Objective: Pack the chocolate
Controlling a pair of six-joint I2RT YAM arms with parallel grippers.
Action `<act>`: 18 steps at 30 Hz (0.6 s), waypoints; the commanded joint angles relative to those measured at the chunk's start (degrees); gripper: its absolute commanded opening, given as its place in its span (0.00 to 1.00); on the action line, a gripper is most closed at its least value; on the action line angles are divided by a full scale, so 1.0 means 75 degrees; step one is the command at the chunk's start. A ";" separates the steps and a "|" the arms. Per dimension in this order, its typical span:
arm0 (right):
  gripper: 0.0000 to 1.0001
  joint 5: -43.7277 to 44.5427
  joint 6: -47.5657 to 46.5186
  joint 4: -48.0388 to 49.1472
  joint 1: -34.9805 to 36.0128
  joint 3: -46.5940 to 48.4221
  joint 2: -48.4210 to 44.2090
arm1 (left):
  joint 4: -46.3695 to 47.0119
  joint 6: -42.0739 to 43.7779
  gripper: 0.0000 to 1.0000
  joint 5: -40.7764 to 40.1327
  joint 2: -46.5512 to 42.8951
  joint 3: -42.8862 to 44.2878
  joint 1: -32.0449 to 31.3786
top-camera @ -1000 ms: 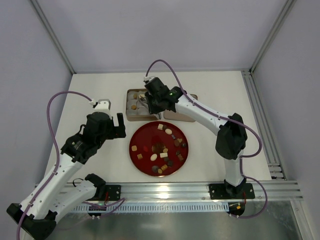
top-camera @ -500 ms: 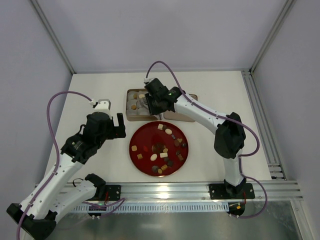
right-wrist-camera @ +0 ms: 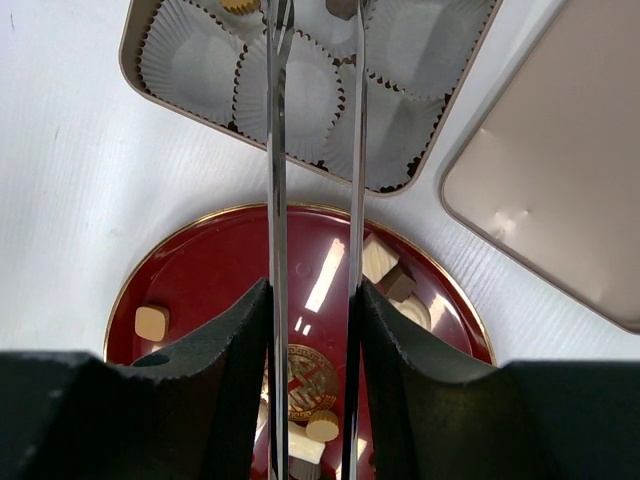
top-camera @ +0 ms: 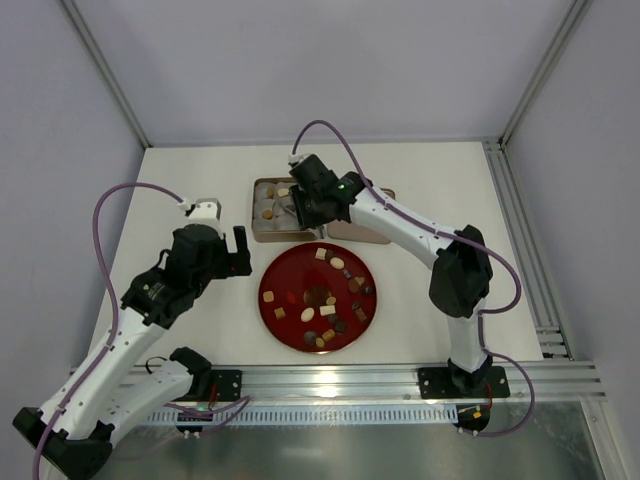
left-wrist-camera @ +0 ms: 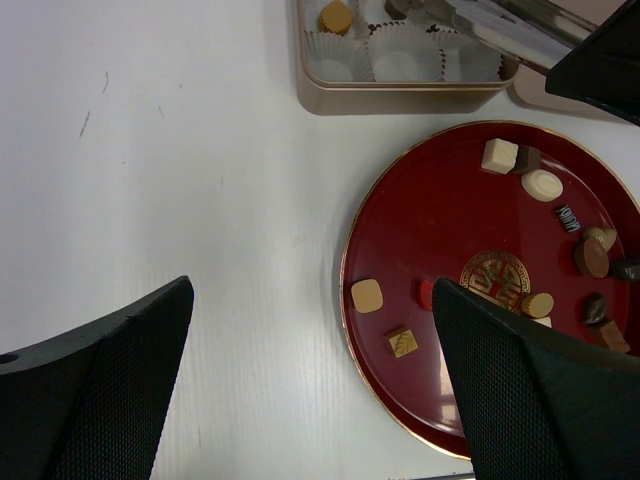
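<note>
Several small chocolates (top-camera: 337, 263), dark, tan, cream and red, lie on a red plate (top-camera: 285, 280). They also show in the left wrist view (left-wrist-camera: 367, 295) and the right wrist view (right-wrist-camera: 377, 257). My right gripper (right-wrist-camera: 312, 300) is shut on metal tongs (right-wrist-camera: 277, 150). The tongs reach over a gold tin (top-camera: 262, 232) of white paper cups (right-wrist-camera: 303, 97). A tan chocolate (left-wrist-camera: 336, 16) sits in one cup. A dark piece (right-wrist-camera: 342, 8) lies by the tong tips; I cannot tell if it is gripped. My left gripper (left-wrist-camera: 310, 380) is open and empty, above the table to the left of the plate.
The tin's lid (top-camera: 362, 233) lies face up to the right of the tin, near the plate's far rim. Metal frame rails run along the near edge (top-camera: 400, 378) and the right side (top-camera: 520, 250) of the white table.
My right wrist has shifted slightly toward the far left over the tin with the tongs. The left arm has not moved.
</note>
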 commanded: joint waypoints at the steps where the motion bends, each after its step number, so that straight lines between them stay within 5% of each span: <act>1: 0.41 0.0233 -0.0102 -0.0143 -0.0027 0.0255 -0.0741 | 0.0211 0.0039 1.00 -0.0077 -0.0116 -0.0008 0.0000; 18: 0.41 0.0667 0.0718 -0.0131 0.0827 -0.3893 -0.4912 | 0.0305 0.0016 1.00 0.0017 -0.0045 0.0039 0.0000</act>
